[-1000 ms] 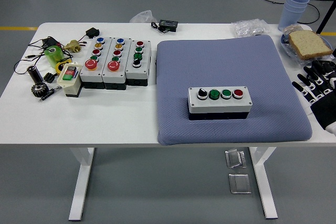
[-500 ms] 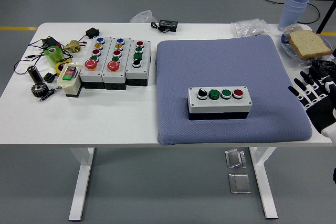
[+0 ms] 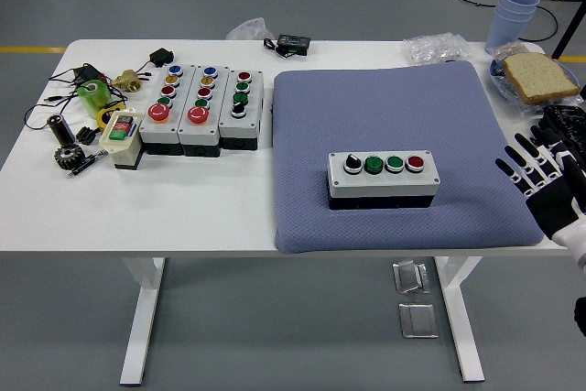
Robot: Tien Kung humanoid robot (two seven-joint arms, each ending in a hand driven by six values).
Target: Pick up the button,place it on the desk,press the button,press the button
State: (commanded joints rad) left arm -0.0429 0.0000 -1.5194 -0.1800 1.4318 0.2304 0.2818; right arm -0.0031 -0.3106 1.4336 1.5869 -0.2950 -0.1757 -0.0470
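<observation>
Only the robot's right hand [image 3: 548, 185] is in shot, and it's a black five-fingered thing with slim segmented fingers [image 3: 523, 158]. Each finger has little white patches along it, like light pads or joint covers between the black links. The palm area is plain matte black. Down at the wrist there's a rounded white cuff section [image 3: 577, 237].
</observation>
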